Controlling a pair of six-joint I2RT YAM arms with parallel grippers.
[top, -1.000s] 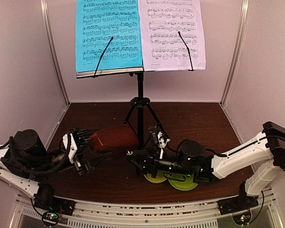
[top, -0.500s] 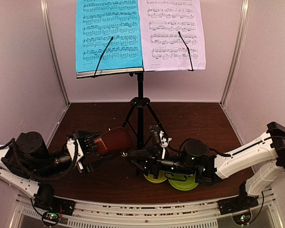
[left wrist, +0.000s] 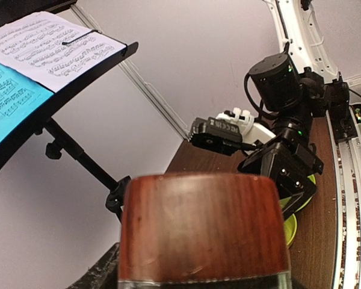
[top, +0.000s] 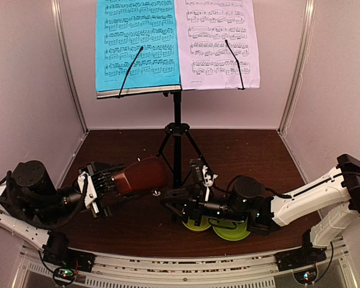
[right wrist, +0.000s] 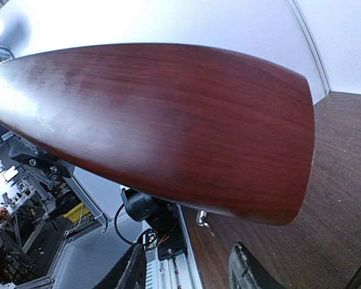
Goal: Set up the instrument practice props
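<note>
My left gripper [top: 111,180] is shut on the small brown metronome [top: 138,174] and holds it tilted above the table, left of the stand's pole. In the left wrist view the metronome [left wrist: 204,229] fills the lower frame, with one dark finger [left wrist: 99,274] beside it. My right gripper [top: 170,206] is open and empty, just right of the metronome; its fingertips [right wrist: 246,271] sit below the metronome's side [right wrist: 168,120]. The black music stand [top: 177,129] stands at the back and carries the cyan sheet [top: 138,42] and the lilac sheet [top: 216,42].
A lime-green bowl [top: 198,225] and a lime-green plate [top: 231,231] lie on the brown table [top: 246,150] under my right arm. The stand's tripod legs [top: 195,150] spread at mid-table. Pale walls close in the left, back and right.
My left gripper has drawn back slightly to the left and turned the metronome in the air. My right arm has shifted a little to the right.
</note>
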